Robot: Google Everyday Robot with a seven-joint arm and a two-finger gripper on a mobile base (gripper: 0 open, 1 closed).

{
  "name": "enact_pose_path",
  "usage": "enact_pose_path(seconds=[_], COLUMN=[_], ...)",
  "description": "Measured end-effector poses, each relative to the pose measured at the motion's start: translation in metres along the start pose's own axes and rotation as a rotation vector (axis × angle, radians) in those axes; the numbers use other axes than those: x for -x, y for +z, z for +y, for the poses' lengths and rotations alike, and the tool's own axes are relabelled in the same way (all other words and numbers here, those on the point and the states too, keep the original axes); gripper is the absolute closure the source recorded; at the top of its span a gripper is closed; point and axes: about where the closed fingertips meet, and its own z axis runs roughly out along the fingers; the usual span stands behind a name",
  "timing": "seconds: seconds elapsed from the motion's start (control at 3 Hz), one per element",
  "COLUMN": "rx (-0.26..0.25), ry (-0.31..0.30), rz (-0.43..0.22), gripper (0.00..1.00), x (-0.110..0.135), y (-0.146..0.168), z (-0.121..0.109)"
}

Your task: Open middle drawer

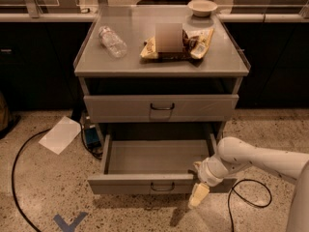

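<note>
The middle drawer [145, 182] is the low, wide grey drawer under the taller top drawer [120, 108]. It stands pulled well out, and its shallow tray [154, 154] is bare inside. Its small dark loop handle [161, 186] sits at the centre of the front panel. My gripper [199, 195] hangs pointing down in front of the right part of that front panel, to the right of the handle and not on it. My white arm [251, 157] reaches in from the right edge. The lowest drawer is hidden under the open one.
On the cabinet top [96, 62] lie a plastic bottle [112, 42], snack bags [176, 45] and a bowl [202, 6]. A sheet of paper [60, 134] and black cables [21, 178] lie on the floor at left. Another cable [251, 197] lies at right. Dark counters stand behind.
</note>
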Motion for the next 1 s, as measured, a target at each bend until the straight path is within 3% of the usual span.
enact_pose_path(seconds=[0.33,1.0], rx=[0.0,0.04], ry=[0.0,0.045], rz=[0.0,0.028], gripper=[0.0,0.0], x=[0.0,-0.02], y=[0.0,0.007], z=[0.0,0.025])
